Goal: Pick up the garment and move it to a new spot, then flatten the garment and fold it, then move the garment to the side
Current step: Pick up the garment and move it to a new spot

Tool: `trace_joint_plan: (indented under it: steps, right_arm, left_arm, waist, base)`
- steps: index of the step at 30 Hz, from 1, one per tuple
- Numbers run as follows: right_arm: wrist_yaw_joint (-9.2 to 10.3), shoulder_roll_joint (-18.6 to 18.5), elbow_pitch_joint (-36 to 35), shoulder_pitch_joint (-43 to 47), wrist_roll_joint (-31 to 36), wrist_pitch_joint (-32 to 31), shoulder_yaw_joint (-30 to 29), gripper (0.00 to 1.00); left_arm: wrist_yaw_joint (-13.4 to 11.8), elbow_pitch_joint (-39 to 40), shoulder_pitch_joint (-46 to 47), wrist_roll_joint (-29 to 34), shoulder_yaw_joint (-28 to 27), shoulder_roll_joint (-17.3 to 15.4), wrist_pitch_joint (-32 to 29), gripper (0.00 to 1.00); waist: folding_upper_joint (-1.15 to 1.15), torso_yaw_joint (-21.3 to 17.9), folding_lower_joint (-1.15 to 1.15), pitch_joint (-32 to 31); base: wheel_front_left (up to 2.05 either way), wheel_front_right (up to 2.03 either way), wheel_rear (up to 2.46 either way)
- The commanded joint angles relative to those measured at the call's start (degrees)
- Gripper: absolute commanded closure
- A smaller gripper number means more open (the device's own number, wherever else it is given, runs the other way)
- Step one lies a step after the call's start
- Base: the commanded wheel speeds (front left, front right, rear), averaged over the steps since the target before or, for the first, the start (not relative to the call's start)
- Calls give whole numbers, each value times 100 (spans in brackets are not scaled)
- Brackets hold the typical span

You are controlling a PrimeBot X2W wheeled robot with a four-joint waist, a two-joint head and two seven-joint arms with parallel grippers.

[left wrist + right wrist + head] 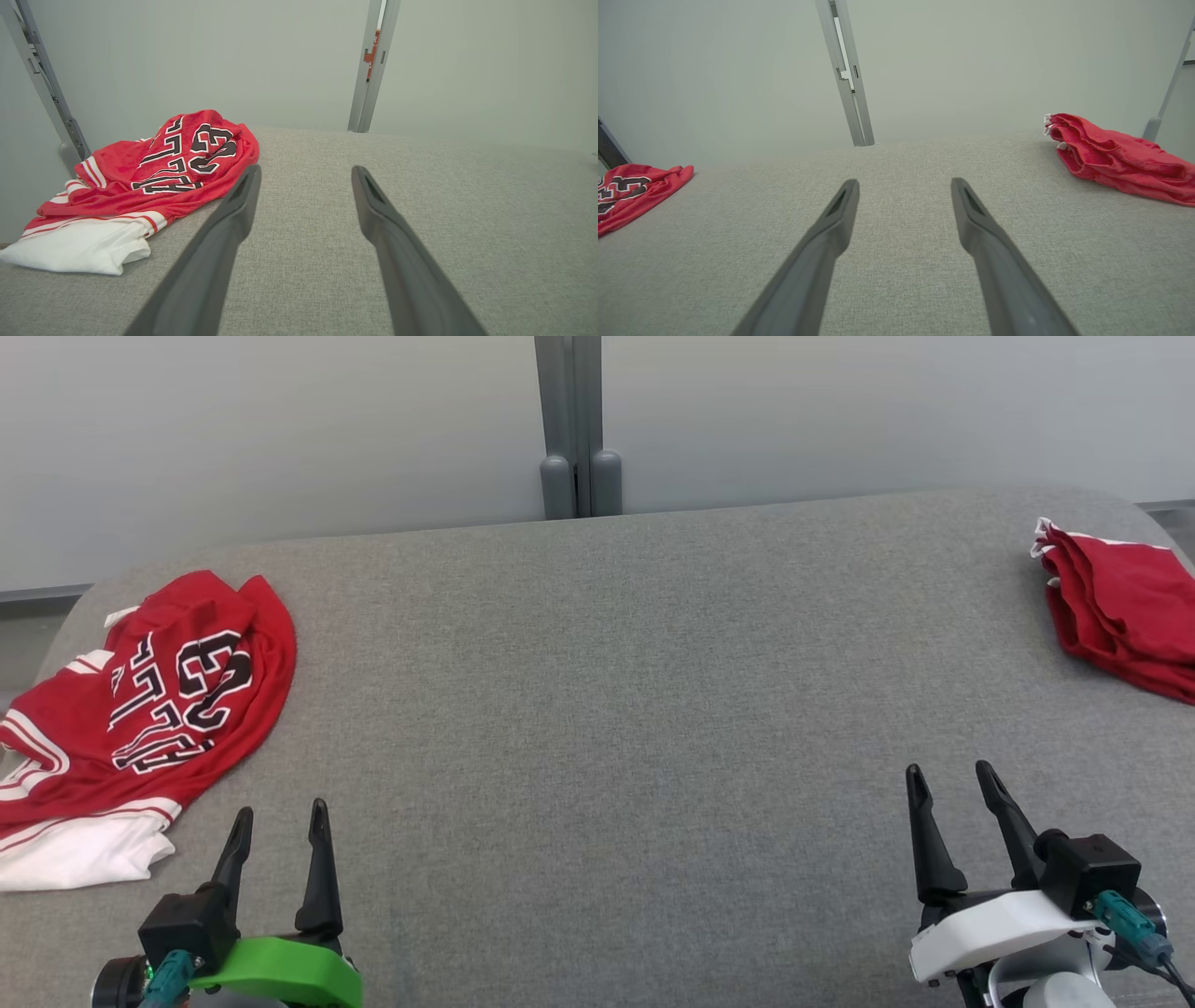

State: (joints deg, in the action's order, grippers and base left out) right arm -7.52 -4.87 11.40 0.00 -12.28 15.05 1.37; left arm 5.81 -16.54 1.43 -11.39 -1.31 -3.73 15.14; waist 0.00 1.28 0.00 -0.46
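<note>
I seem to be working in a bare test lab: grey cloth-covered table point(597, 663), blank pale wall panels point(280, 429) behind, a grey metal frame post point(572, 420) at twelve o'clock.

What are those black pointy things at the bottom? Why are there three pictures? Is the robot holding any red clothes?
Those are a robot's two hands, called grippers, each with two long dark fingers. One picture comes from a camera on its head, looking down: left gripper lower left, right gripper lower right. The other two come from cameras on its wrists, looking along the fingers. On the grey padded surface lie a crumpled red-and-white jersey at the left and another red garment at the far right. Both grippers are open and hold nothing.
</note>
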Motion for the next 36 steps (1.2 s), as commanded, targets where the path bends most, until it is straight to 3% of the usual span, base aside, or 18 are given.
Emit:
trace_joint_plan:
  steps: [1,12,36]
  right_arm:
    - [6,3,7,74,54,17,5,0]
    - [6,44,34,129,-21,17,48,0]
    - [6,123,213,6,-57,17,153,0]
  left_arm:
    - [17,-2,12,11,-16,-1,-1,0]
    - [-2,-28,74,24,-61,-62,-1,0]
    - [-117,-32,-24,-100,-183,-245,-2,0]
  waist:
    - [0,13,0,-1]
    - [0,474,0,-23]
    - [0,2694,0,103]
  base:
    - [0,0,0]
    - [0,0,0]
    - [0,0,0]
